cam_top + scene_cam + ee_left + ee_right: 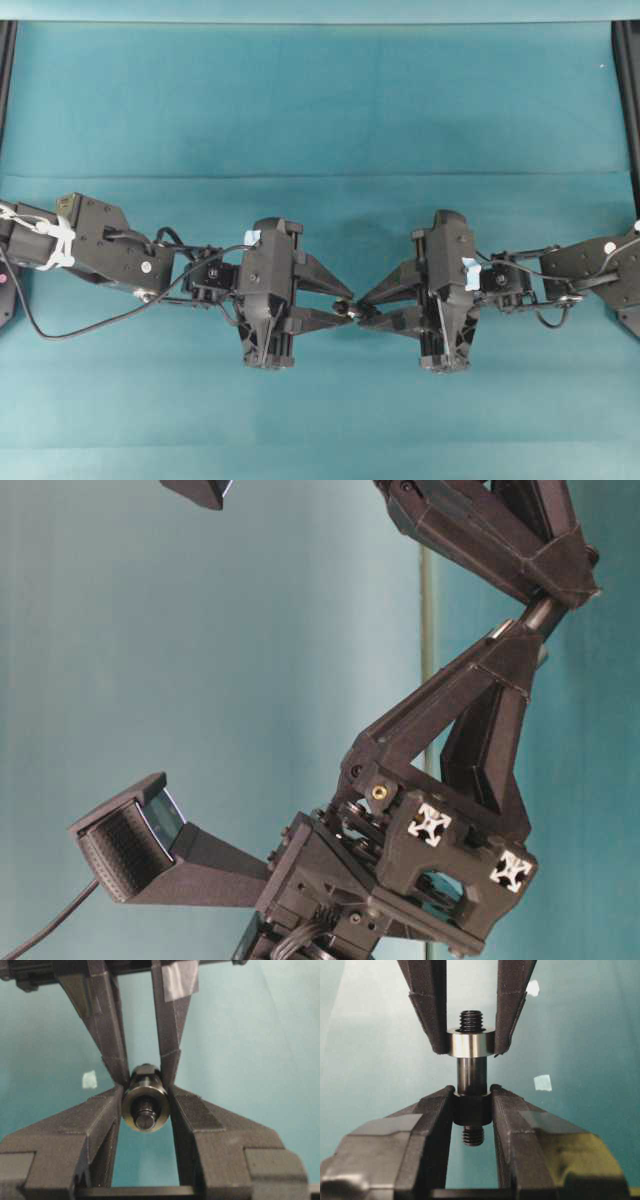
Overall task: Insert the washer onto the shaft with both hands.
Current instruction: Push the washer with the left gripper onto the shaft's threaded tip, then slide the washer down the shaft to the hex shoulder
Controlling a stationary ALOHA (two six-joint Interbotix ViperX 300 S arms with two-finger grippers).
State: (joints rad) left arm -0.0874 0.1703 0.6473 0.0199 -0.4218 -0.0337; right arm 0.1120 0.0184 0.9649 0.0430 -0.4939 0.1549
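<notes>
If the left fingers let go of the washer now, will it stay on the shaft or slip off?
The washer is already threaded over the shaft, whose screw tip pokes through, so it would probably stay on at first. It looks like smooth polished metal with a loose fit, so it may slide along the plain section. The right gripper holds the shaft at a slant, washer end higher, but a tilt the other way could drop it.

Even, diffuse lighting from above; the teal table cover (320,110) reads bright, with only faint, soft shadows. A glare band marks the washer (470,1044) in the sharp right wrist view. The left wrist view is softer, its nearest parts blurred; the table-level view appears turned sideways.
</notes>
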